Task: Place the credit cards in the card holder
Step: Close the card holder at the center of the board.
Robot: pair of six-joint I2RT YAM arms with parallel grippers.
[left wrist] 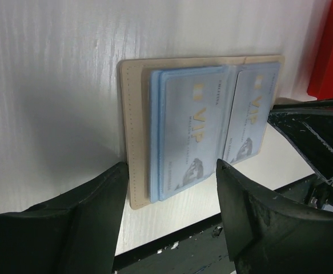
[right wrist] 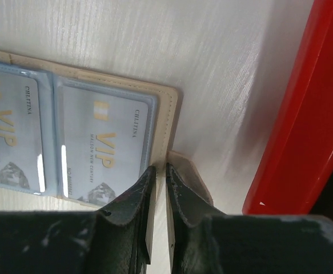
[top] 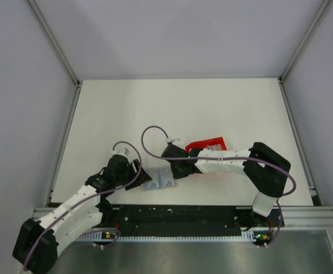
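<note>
The right gripper (right wrist: 161, 174) had its jaws almost together, pinched on the beige edge of the card holder (right wrist: 165, 114), at the end nearest the red tray (right wrist: 292, 114). The left gripper (left wrist: 172, 171) stood with jaws wide apart and held nothing. The holder lay open and flat on the table (top: 155, 114) just ahead of it, long axis running side to side between the two grippers. Two pale blue cards (left wrist: 192, 131) sat in its pockets. One looked stacked on others, though I could not count them, and the right arm hid most of the tray.
</note>
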